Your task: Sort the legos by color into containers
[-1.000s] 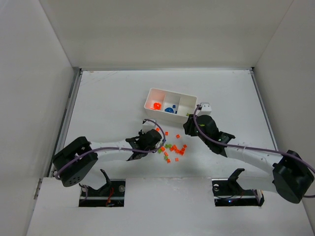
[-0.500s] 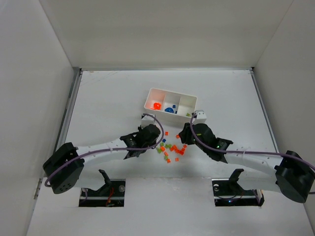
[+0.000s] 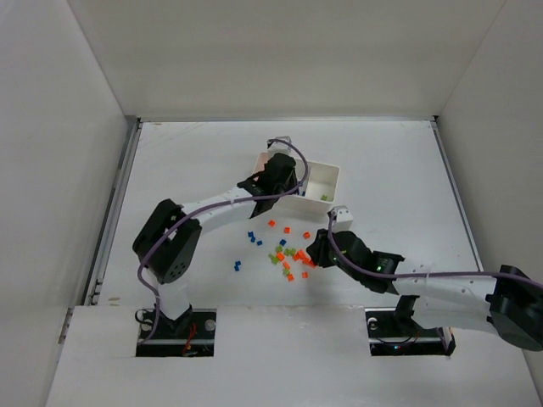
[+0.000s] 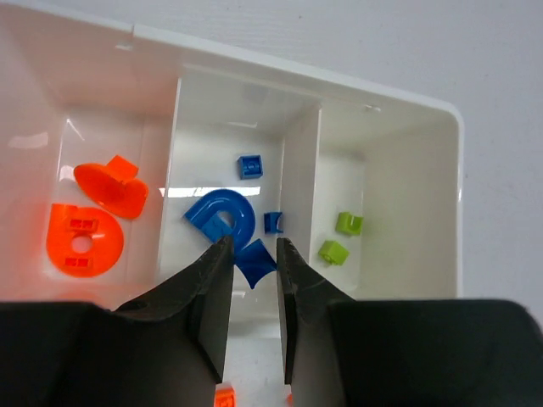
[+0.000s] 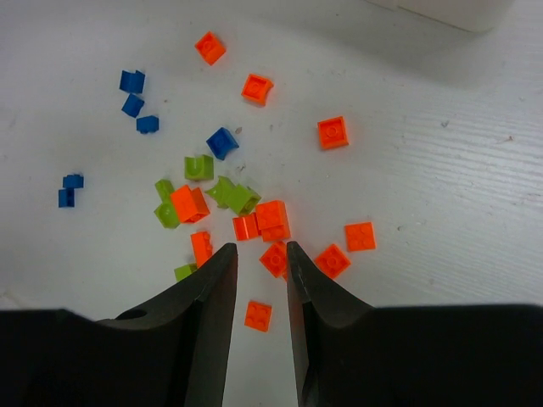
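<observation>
The tray (image 3: 327, 175) is sitting on the table (image 3: 187, 161), toward 12 o'clock. Loose bricks (image 3: 293, 253) are lying clustered at its 6 o'clock, with a few strays (image 3: 252, 238) at the cluster's 9 o'clock. The left gripper (image 4: 252, 254) is hanging over the tray's middle compartment (image 4: 242, 136), and the right gripper (image 5: 261, 254) over the cluster's 3 o'clock edge.

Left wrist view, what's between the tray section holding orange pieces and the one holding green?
The middle compartment, holding blue legos, shown plainly in the left wrist view.
</observation>
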You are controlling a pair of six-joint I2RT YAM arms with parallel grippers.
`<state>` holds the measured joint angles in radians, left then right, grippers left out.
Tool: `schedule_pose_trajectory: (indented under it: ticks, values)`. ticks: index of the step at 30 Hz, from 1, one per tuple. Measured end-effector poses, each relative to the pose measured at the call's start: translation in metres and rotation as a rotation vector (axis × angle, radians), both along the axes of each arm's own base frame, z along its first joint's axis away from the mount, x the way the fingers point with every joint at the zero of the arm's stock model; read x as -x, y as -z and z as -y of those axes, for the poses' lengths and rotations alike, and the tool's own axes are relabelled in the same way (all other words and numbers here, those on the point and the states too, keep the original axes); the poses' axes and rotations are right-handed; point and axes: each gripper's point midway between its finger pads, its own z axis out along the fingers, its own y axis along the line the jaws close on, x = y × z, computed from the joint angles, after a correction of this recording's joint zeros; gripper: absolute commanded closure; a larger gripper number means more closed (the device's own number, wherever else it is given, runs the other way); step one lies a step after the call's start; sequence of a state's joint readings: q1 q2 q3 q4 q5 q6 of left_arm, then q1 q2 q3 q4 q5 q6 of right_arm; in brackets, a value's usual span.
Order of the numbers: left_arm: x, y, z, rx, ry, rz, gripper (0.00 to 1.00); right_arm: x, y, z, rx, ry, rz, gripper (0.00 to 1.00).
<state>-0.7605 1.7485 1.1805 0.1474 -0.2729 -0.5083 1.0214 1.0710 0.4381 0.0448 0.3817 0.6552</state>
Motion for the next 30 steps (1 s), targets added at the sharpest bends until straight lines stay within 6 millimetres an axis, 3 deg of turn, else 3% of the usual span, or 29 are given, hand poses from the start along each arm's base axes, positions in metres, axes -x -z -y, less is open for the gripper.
schedule_pose_trajectory:
  ticks: [4,7,12,14,19,23,30]
  values:
    - [-0.023,0.022,0.007,-0.02,-0.008,-0.025,0.67,0.001,-0.001,0.002,-0.008,0.005,-0.001,0.65]
    - [-0.031,0.026,0.008,-0.024,-0.009,-0.03,0.6,0.002,0.007,0.003,0.019,0.003,-0.015,0.65]
    - [-0.034,0.018,0.004,-0.013,-0.014,-0.02,0.61,0.001,0.026,-0.007,0.114,-0.043,-0.044,0.66]
    - [-0.024,0.011,-0.005,-0.002,-0.014,-0.01,0.62,0.001,0.03,-0.017,0.146,-0.078,-0.048,0.65]
    - [0.023,-0.001,-0.044,0.015,-0.017,-0.003,0.62,-0.003,0.028,-0.043,0.204,-0.153,-0.023,0.62]
    - [0.067,0.009,-0.082,0.023,-0.039,-0.027,0.62,-0.008,0.033,-0.048,0.255,-0.18,-0.013,0.59]
    - [0.117,0.032,-0.125,0.007,-0.082,-0.097,0.62,-0.012,0.046,-0.05,0.34,-0.213,-0.019,0.58]
